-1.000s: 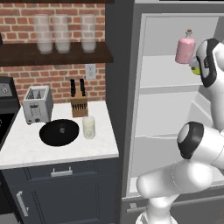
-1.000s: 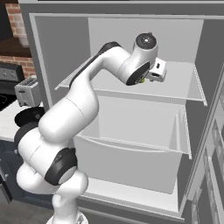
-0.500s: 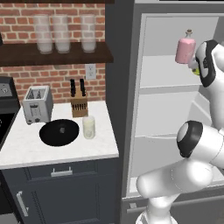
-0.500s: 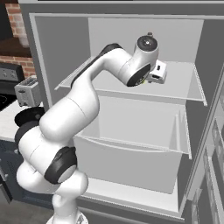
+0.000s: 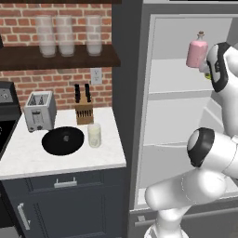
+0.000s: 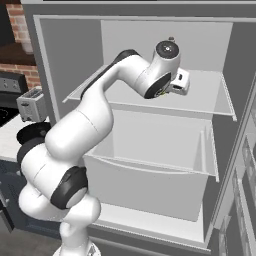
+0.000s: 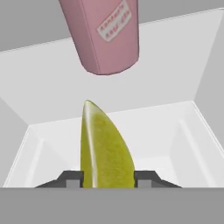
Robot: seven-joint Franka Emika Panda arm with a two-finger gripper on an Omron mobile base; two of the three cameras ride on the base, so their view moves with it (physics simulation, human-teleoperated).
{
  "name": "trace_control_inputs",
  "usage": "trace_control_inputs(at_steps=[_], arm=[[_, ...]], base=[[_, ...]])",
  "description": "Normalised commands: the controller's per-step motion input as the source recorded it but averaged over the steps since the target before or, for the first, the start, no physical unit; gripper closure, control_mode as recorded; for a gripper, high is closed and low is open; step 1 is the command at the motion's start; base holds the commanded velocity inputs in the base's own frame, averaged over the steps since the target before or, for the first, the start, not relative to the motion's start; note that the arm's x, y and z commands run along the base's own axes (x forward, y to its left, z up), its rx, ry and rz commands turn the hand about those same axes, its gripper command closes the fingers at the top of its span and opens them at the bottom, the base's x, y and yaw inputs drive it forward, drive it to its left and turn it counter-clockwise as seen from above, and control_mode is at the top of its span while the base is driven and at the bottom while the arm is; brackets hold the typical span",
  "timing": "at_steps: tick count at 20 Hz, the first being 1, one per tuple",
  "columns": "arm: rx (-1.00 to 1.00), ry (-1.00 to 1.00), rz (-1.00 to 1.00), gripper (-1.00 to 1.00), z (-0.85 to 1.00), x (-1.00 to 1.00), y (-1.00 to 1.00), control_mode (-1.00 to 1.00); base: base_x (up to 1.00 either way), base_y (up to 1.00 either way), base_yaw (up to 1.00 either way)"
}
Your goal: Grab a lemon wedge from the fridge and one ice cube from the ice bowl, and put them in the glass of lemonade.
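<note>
Now, from the left base view: the fridge [image 5: 139, 93] stands open beside the white worktop [image 5: 28, 160], white shelves showing. A pink bottle [image 5: 196, 52] stands on the upper shelf, and the arm's wrist rises right next to it, with a sliver of yellow-green at its edge. Over on the worktop, the black ice bowl [image 5: 63, 140] sits near the front, and the glass of lemonade [image 5: 94, 135] stands just beside it on the right, pale creamy liquid inside. What the bowl holds cannot be made out from here. Behind them are a silver toaster [image 5: 39, 110] and a knife block [image 5: 83, 109] against the brick wall. Three frosted glasses [image 5: 66, 35] line the dark shelf above.

Right base view: the arm arches up and reaches over the fridge's upper shelf [image 6: 210, 102], the hand [image 6: 181, 83] at shelf height. Below it, a deep white drawer [image 6: 150, 172] hangs open, nothing visible in it. The toaster and an edge of the ice bowl show at far left.

Hand view: here's the lemon wedge [image 7: 106, 149], upright and pinched between the two dark fingertips [image 7: 72, 178], the hand closed narrow on it. Straight ahead, the pink bottle hangs large in the frame, its label facing us, close beyond the wedge's tip. White fridge walls surround both.
</note>
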Motion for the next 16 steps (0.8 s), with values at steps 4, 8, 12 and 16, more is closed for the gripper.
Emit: trace_control_inputs(at_steps=[4, 8, 12, 16], arm=[[0.02, -0.17, 0.0, 1.0, 0.0, -0.75, 0.0, -1.0], [0.0, -0.24, 0.0, 1.0, 0.06, -1.0, 0.0, -1.0], [0.0, -0.27, 0.0, 1.0, 0.1, -1.0, 0.0, -1.0], [0.0, -0.28, 0.0, 1.0, 0.19, -1.0, 0.0, -1.0]], base=[[0.0, 0.0, 0.0], [0.0, 0.0, 0.0], [0.0, 0.0, 0.0], [0.0, 0.0, 0.0]])
